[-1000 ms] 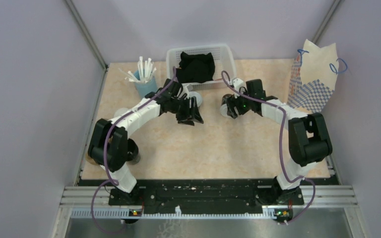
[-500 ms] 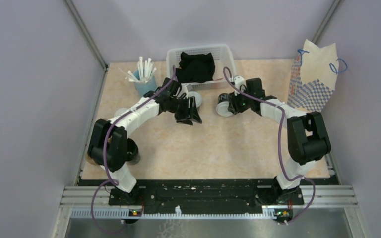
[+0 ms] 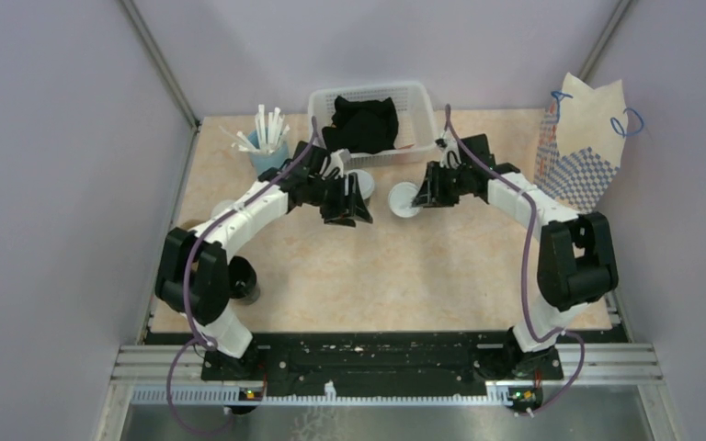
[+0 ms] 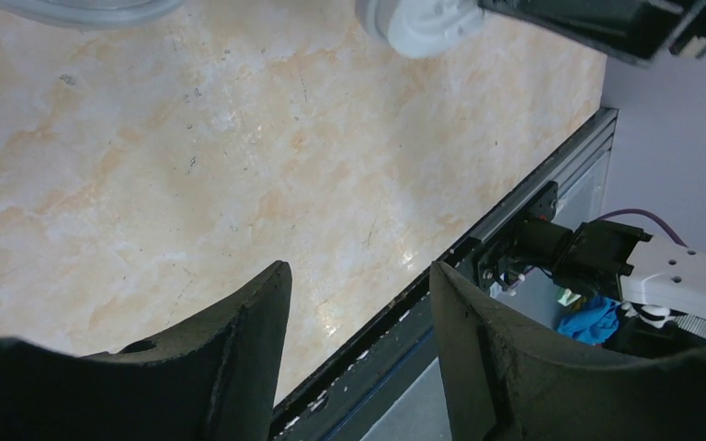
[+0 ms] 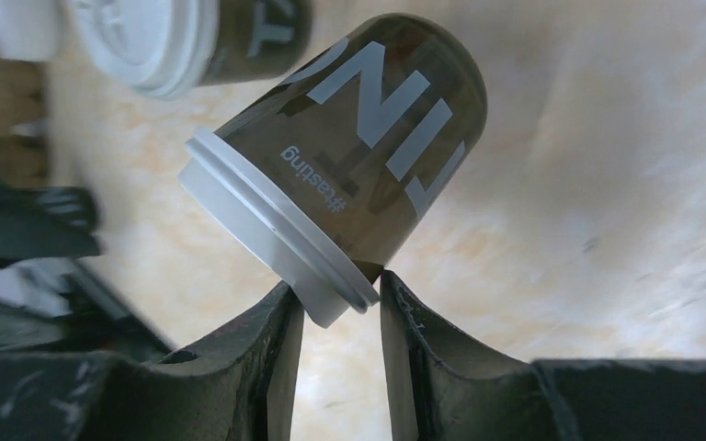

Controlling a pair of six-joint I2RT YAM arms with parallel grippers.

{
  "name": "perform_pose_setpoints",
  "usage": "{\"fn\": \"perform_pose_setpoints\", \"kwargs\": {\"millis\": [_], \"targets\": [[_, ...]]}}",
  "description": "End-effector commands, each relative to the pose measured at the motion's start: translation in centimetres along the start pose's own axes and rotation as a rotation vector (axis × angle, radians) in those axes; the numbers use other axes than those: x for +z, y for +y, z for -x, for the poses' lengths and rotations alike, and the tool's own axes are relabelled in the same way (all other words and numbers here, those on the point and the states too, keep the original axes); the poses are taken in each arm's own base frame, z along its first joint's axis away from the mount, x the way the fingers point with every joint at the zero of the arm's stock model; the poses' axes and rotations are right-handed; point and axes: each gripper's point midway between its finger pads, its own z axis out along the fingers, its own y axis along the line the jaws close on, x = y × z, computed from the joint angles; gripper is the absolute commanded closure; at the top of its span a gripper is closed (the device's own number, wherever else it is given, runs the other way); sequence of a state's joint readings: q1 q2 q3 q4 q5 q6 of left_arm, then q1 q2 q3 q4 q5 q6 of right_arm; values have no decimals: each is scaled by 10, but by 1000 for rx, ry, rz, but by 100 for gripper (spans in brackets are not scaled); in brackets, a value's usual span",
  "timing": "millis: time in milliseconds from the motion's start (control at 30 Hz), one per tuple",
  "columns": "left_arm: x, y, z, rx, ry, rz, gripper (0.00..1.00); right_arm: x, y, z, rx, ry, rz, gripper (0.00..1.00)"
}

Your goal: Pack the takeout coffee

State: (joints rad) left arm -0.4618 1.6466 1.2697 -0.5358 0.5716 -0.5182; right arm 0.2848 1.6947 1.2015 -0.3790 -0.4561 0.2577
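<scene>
as fingers (image 5: 262, 367) pinch rim, cup (image 5: 368, 156) tilts

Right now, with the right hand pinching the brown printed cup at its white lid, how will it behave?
The brown printed paper cup sits tilted in the right hand, held only at the white lid rim, so it may pivot or slip. Its paper-looking wall probably dents if squeezed. Round and tapered, it would likely roll in an arc if dropped.
</scene>
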Motion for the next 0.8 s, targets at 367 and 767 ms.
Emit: {"fn": "perform_pose_setpoints", "kwargs": {"millis": [367, 767], "targets": [[-45, -26, 18, 3, -181, -74, 36, -25, 79, 5, 723, 149, 243, 64], [-55, -30, 27, 3, -247, -79, 35, 0, 61, 16, 954, 216, 202, 62]]}}
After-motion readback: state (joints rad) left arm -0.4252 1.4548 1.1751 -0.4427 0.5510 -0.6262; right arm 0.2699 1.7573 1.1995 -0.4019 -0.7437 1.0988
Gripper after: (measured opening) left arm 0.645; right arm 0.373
